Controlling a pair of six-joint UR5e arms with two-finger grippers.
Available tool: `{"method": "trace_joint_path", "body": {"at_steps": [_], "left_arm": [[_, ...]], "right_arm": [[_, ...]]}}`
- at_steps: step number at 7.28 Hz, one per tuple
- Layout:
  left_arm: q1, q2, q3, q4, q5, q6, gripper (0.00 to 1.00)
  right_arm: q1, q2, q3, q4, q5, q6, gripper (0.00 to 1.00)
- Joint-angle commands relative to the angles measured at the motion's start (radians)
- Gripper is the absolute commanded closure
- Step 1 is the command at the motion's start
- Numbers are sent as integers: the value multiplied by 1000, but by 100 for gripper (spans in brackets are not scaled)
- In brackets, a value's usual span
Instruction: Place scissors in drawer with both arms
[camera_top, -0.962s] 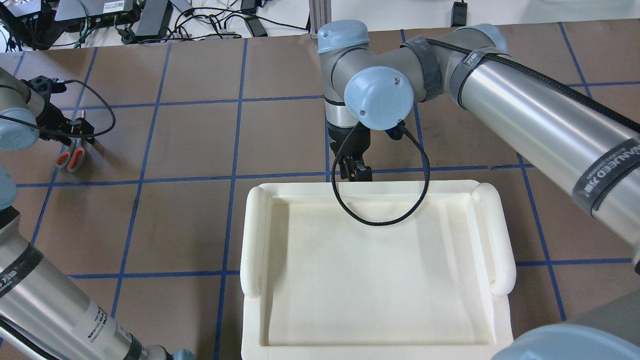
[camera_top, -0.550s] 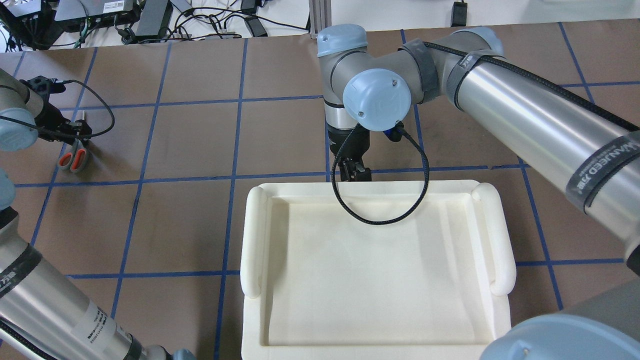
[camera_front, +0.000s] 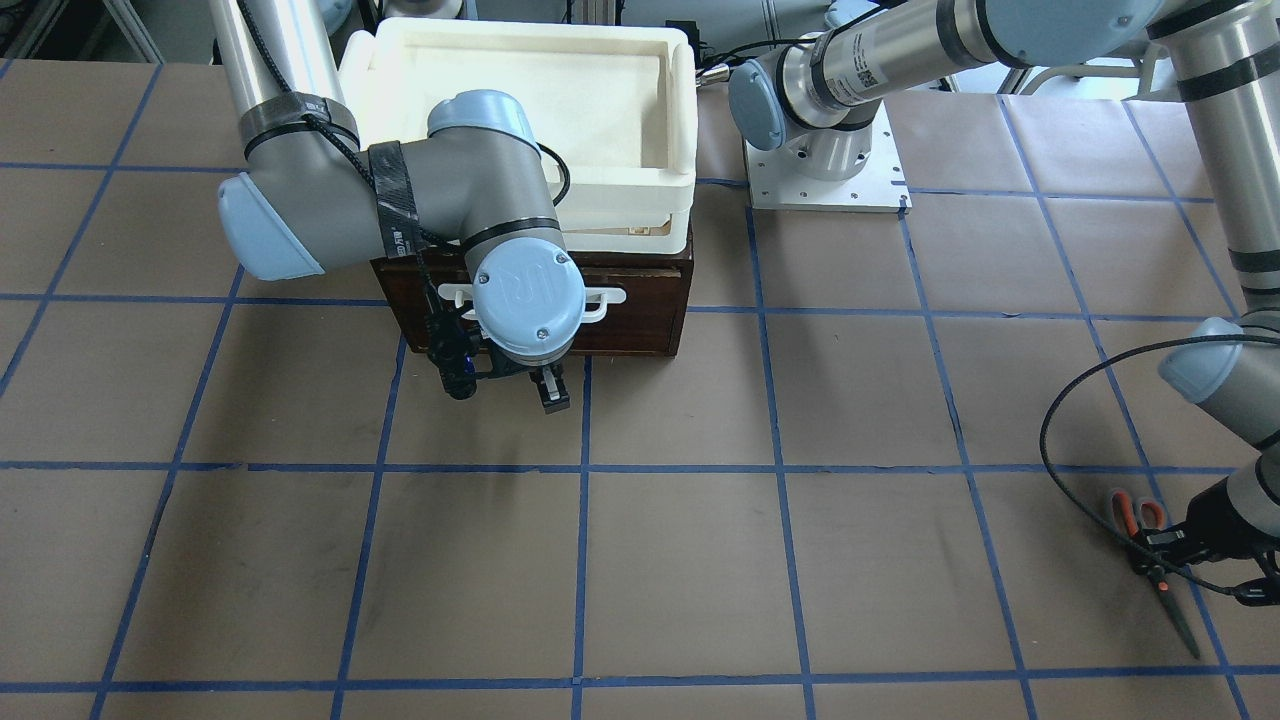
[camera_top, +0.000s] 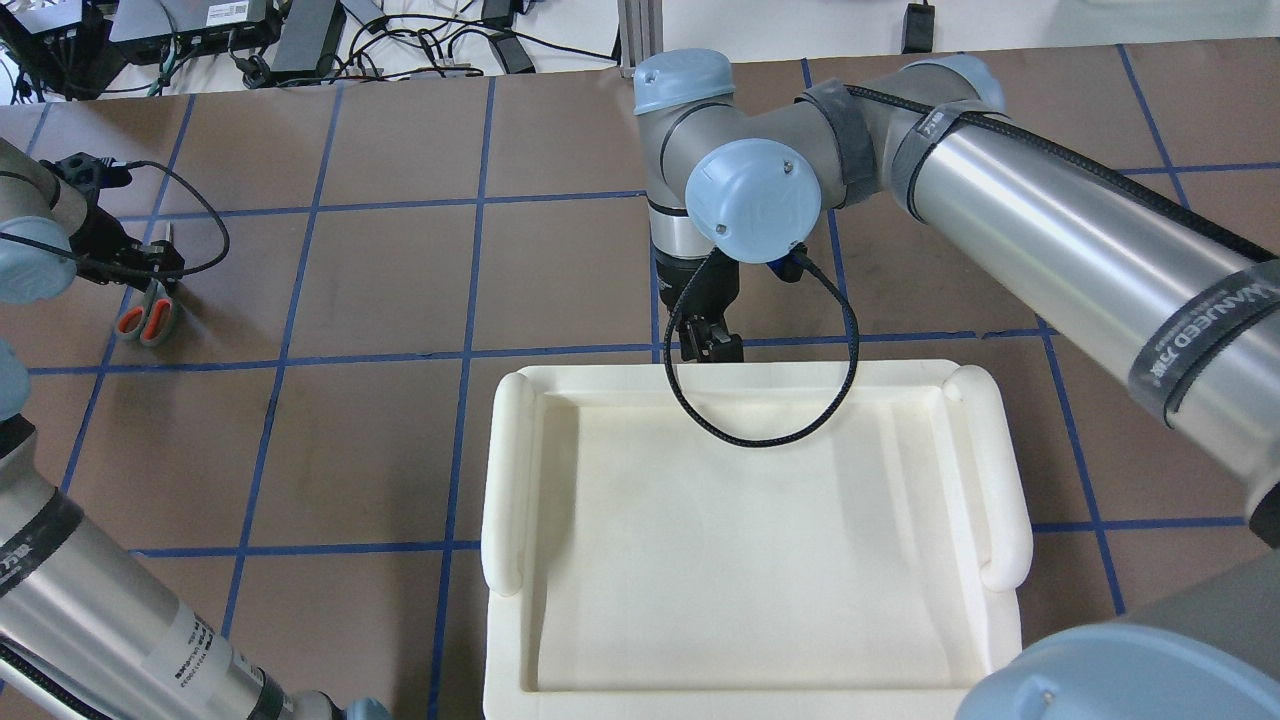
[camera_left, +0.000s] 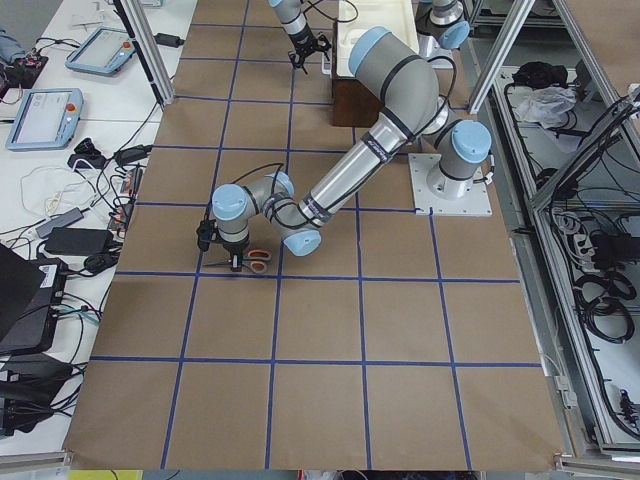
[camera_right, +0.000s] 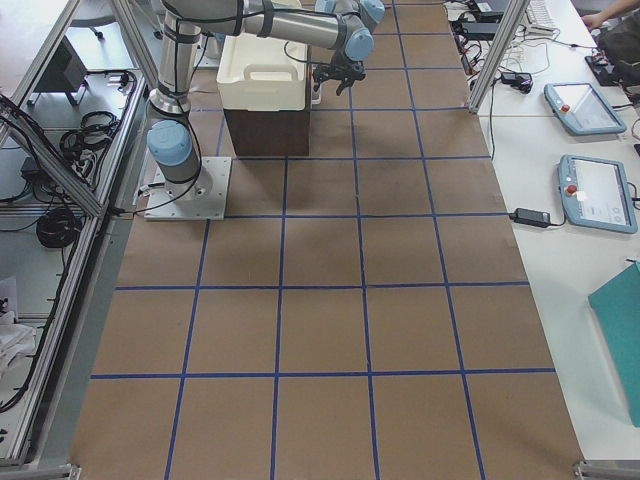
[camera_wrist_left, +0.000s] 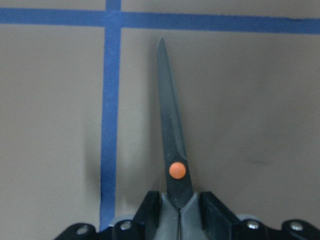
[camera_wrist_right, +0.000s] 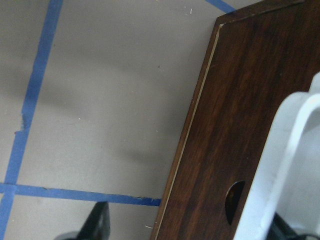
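Note:
The scissors (camera_front: 1160, 575) lie at the table's left end, with their orange-looped handles (camera_top: 145, 320) toward the robot. My left gripper (camera_front: 1165, 560) is shut on them just behind the orange pivot dot, and the dark blade (camera_wrist_left: 170, 125) points forward from the fingers (camera_wrist_left: 212, 210). The dark brown drawer (camera_front: 630, 330) is closed under the foam tray. Its white bar handle (camera_front: 600, 298) faces away from the robot. My right gripper (camera_front: 548, 390) is open in front of the drawer's face (camera_wrist_right: 235, 100). The handle (camera_wrist_right: 285, 150) stands close to one of its fingers.
A white foam tray (camera_top: 505, 470) sits on top of the drawer box. The table is brown paper with a blue tape grid (camera_front: 780, 467). The left arm's base plate (camera_front: 825, 175) is beside the box. Cables and electronics (camera_top: 300, 40) lie past the far edge.
My left gripper has closed on the scissors. My right wrist has stayed almost still at the drawer front.

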Motion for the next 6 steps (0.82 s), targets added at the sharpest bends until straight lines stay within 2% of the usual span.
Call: {"method": "trace_joint_path", "body": {"at_steps": [1, 4, 6], "left_arm": [[-1, 25, 3, -5, -5, 3, 80], [-22, 73, 3, -44, -9, 15, 80], [-55, 148, 4, -151, -12, 29, 81]], "right_arm": [[0, 0, -7, -41, -17, -23, 0], [-3, 0, -13, -82, -20, -88, 0], [-5, 1, -18, -114, -34, -108, 0]]}}
